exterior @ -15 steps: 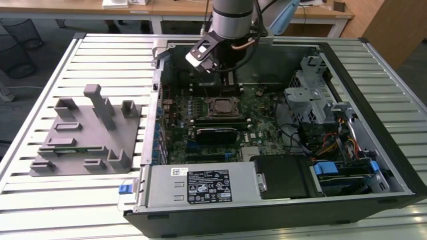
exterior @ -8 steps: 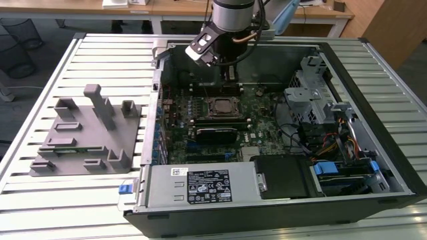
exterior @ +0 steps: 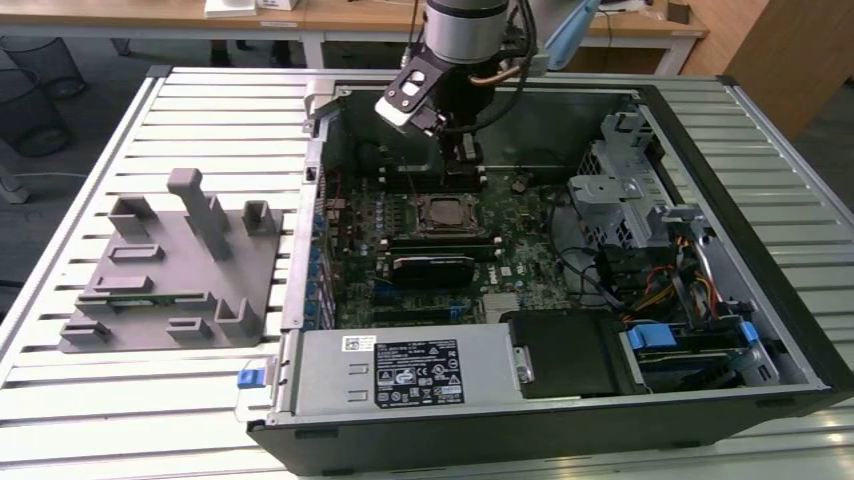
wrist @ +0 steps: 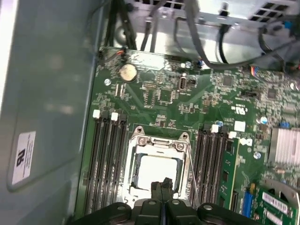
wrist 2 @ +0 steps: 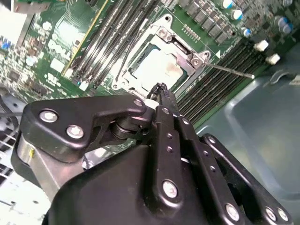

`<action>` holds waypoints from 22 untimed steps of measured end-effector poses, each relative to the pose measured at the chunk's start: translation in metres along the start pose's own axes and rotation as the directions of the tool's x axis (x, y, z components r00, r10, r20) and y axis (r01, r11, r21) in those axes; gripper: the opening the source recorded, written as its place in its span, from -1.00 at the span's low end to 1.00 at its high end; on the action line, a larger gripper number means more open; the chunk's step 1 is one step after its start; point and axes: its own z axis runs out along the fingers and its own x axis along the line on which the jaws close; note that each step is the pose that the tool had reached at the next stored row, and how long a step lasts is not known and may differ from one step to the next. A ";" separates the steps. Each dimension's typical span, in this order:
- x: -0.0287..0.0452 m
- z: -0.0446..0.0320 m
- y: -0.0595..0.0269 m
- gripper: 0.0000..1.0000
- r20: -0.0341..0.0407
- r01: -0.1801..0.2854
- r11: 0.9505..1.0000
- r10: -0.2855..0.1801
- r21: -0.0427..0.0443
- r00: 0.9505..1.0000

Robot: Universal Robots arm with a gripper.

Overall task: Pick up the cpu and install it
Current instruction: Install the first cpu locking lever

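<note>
The cpu, a pale silver square, lies flat in the socket on the green motherboard, ringed by a metal frame. In the second wrist view the cpu sits just past my fingertips, with the thin socket lever sticking out beside it. My gripper hangs a little above the socket's edge, its black fingers pressed together with nothing between them. In the exterior view the gripper is inside the open computer case, just behind the socket and cpu.
Memory slots flank the socket on both sides. The case walls surround the board. A drive cage and cables fill the exterior view's right, and a power supply sits in front. A grey fixture stands on the slatted table outside.
</note>
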 end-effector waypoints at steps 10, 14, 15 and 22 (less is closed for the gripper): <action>0.0006 0.0009 -0.0038 -0.79 -0.002 0.096 0.995 -0.096 -0.002 0.995; 0.0006 0.0011 -0.0040 -0.79 -0.003 0.164 0.986 -0.164 -0.004 0.986; 0.0006 0.0012 -0.0040 -0.79 -0.004 0.181 0.983 -0.181 -0.005 0.983; 0.0006 0.0018 -0.0040 -0.79 -0.006 0.305 0.952 -0.305 -0.008 0.952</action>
